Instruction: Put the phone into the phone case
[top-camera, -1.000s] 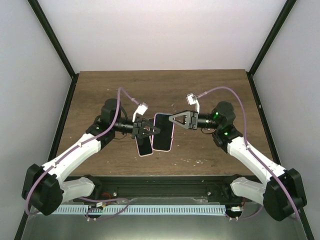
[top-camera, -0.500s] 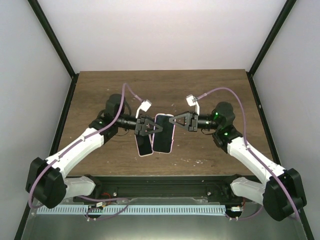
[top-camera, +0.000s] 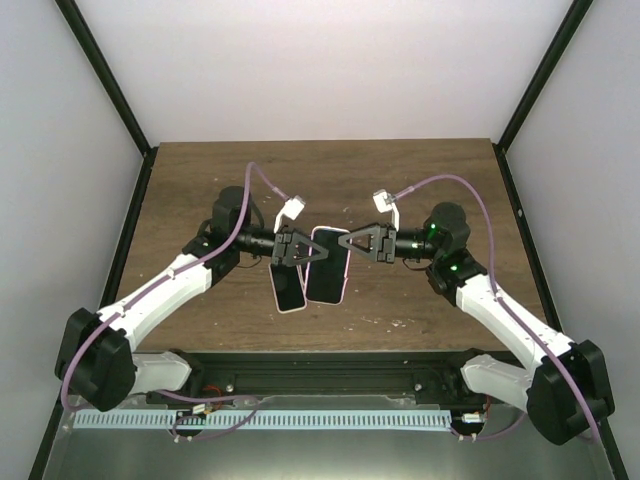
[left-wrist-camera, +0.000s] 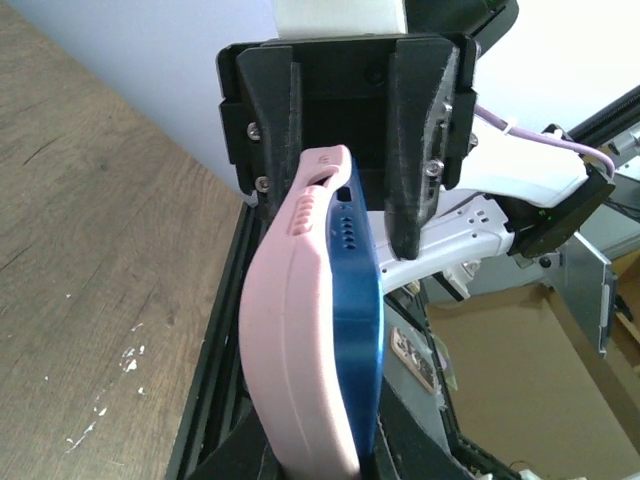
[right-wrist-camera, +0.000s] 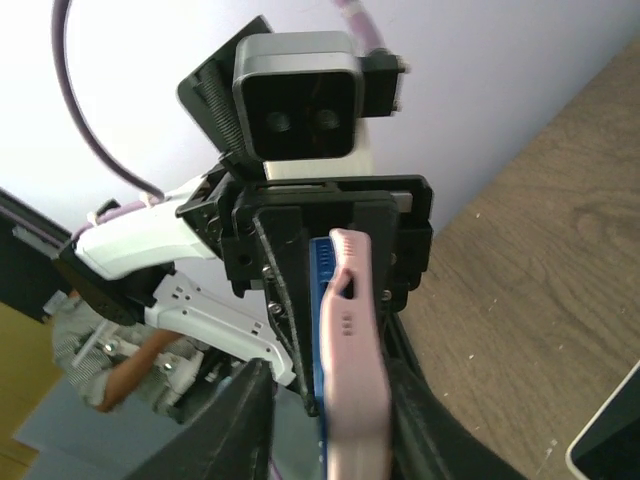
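A pink phone case (top-camera: 328, 268) with a blue phone (left-wrist-camera: 358, 330) sitting partly in it hangs above the table's middle, between the two grippers. My left gripper (top-camera: 305, 250) is shut on its left edge, and its fingertips (left-wrist-camera: 232, 462) pinch case and phone together. My right gripper (top-camera: 346, 243) stands open around the right edge. One finger (right-wrist-camera: 408, 420) touches the pink case (right-wrist-camera: 355, 400). The other finger (right-wrist-camera: 250, 420) stands apart from the blue phone (right-wrist-camera: 320, 300).
A second phone (top-camera: 289, 291) with a dark screen and pale rim lies flat on the wooden table (top-camera: 420, 180) just left of the held one; its corner (right-wrist-camera: 612, 442) shows in the right wrist view. Black frame rails run along the table's near edge (top-camera: 330, 362).
The left arm has shifted slightly away from the near edge and its wrist has turned a little. The held case and phone stay in nearly the same spot. The right arm has barely moved.
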